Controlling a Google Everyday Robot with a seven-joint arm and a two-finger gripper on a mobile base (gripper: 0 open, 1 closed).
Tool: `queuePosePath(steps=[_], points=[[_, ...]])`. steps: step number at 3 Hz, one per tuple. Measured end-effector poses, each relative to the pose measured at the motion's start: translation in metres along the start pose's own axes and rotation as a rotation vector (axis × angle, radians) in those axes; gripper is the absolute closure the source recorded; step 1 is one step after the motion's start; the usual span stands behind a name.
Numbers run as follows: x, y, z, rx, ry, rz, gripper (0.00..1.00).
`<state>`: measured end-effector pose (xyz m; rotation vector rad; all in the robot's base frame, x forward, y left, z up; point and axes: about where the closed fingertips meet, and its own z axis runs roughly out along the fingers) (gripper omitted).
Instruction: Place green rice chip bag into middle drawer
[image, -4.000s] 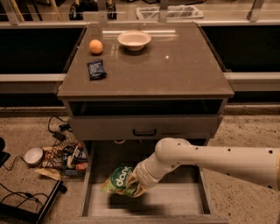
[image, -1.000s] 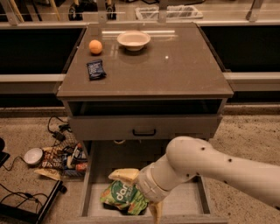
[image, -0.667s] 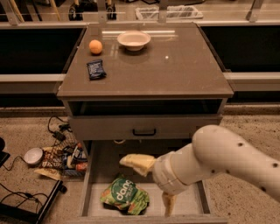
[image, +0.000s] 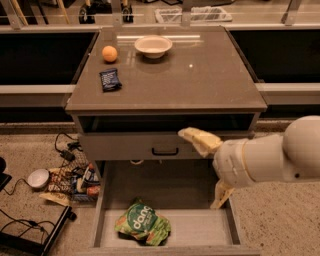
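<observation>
lying in middle drawer (image: 200, 229): one green rice chip bag (image: 142, 223), end effector (image: 210, 168) above

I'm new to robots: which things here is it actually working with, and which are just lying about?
In the job: green rice chip bag, lying in the open middle drawer; gripper, above the drawer, fingers open and empty.
Lying about: orange, bowl and dark blue packet on the cabinet top; clutter on the floor.
</observation>
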<state>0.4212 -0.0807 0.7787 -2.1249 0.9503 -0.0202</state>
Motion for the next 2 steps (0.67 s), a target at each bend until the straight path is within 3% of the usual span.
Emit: queuePosePath(steps=[2], points=[[0.005,-0.076,-0.068,0.118,0.175,0.012,0.00]])
